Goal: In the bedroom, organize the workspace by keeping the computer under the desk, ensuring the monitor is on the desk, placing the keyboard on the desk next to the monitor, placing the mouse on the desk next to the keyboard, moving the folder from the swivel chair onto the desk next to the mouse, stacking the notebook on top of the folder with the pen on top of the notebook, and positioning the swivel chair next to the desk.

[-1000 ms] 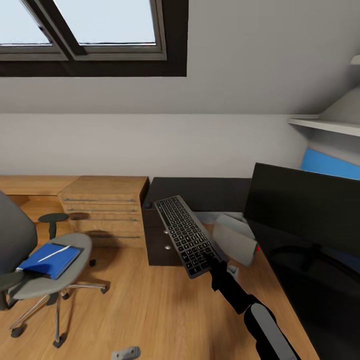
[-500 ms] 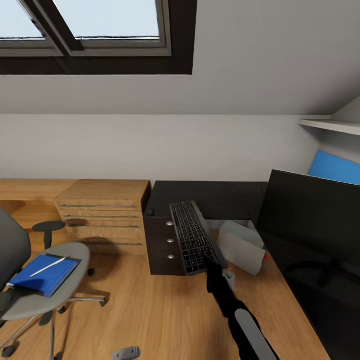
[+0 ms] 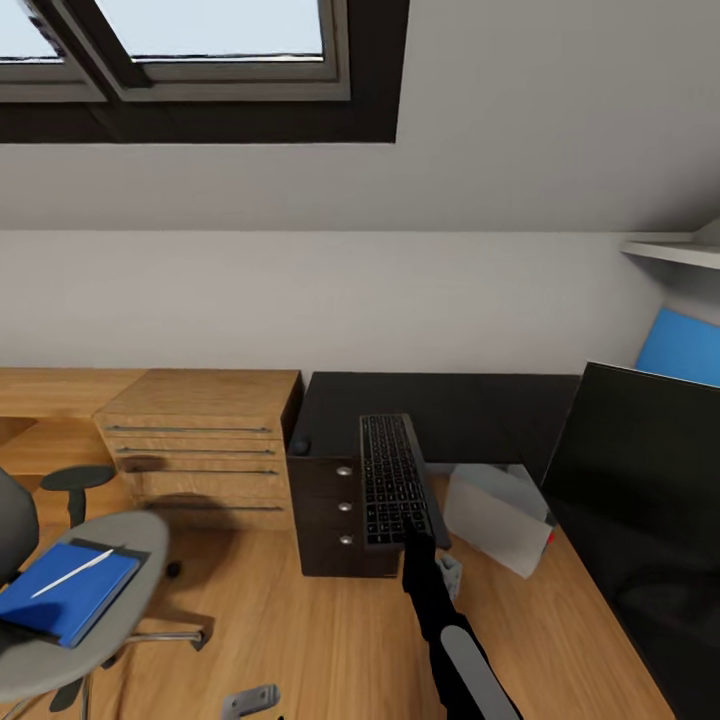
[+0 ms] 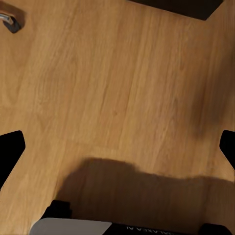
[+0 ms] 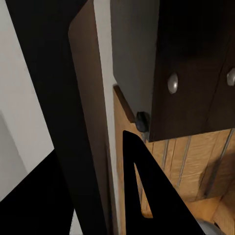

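Keyboard (image 3: 392,480): off the tabletop, carried in the air at the end of the right arm, long axis running away from the robot, over the dark drawer unit (image 3: 335,510) and the near edge of the black tabletop (image 3: 450,405).
Right claw (image 3: 418,535): pinching the keyboard at its near short end; in the wrist view the keyboard's thin edge (image 5: 100,98) runs out between the fingers.
Left claw (image 4: 117,147): spread, holding nothing, looking straight down at the wood floor (image 4: 117,73).
Monitor (image 3: 640,480): standing on the tabletop at right, dark screen towards the robot.
Computer (image 3: 497,520): pale box low on the floor beside the monitor's end of the tabletop; whether it is fully underneath, cannot tell.
Chair (image 3: 70,610): well apart from the tabletop, at left; blue folder (image 3: 65,595) on the seat with the pen (image 3: 70,573) lying on it.
Step in hand: keyboard placement, mid-carry.
Next move calls for: swinging the keyboard right, level, to bare tabletop next to the monitor, lowering until flat, then letting go.
Watch: one-end pinch, far end could droop or clip the screen.
Left to do: mouse, folder, notebook, pen, chair.
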{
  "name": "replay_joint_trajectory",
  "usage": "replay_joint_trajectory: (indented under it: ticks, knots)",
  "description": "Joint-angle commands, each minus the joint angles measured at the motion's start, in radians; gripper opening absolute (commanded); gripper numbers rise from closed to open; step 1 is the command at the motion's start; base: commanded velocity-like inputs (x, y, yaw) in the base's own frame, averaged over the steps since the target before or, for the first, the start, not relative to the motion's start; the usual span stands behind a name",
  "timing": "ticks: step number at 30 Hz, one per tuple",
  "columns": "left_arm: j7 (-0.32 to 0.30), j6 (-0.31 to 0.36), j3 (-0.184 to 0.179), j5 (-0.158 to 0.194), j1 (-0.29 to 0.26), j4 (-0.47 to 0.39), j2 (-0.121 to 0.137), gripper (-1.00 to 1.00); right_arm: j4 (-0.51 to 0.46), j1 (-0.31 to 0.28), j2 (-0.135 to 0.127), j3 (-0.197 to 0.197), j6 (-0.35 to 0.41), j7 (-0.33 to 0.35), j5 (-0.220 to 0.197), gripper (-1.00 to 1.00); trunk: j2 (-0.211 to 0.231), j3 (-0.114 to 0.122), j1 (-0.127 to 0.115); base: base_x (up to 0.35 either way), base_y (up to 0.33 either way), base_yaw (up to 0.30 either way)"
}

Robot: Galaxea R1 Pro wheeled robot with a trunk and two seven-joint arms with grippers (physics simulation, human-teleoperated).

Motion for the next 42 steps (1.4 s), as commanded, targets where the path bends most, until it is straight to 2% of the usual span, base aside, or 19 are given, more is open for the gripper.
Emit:
replay_joint_trajectory:
  ticks: [1,18,35,42]
  knots:
    - [0.009,0.001,-0.004,0.007,-0.001,-0.002,0.001,1.0,0.001,-0.001,0.0,0.002,-0.006,0.005,-0.014,-1.0,-0.001,-0.001,0.001,0.321,0.001,0.0]
    - [0.008,-0.003,-0.004,0.005,-0.001,-0.009,0.001,1.0,0.008,-0.001,0.0,0.002,-0.003,0.001,-0.027,-1.0,-0.001,-0.001,0.001,0.321,0.024,0.0]
    - [0.006,-0.003,-0.004,0.006,-0.001,-0.01,0.001,1.0,0.039,-0.001,0.0,0.005,-0.002,0.003,-0.028,-1.0,-0.001,-0.001,0.001,0.272,0.215,0.0]
    - [0.003,-0.001,-0.006,0.007,-0.001,-0.01,0.001,1.0,0.04,-0.001,0.0,0.004,-0.004,0.005,-0.027,-1.0,-0.001,-0.001,0.001,0.134,0.055,0.0]
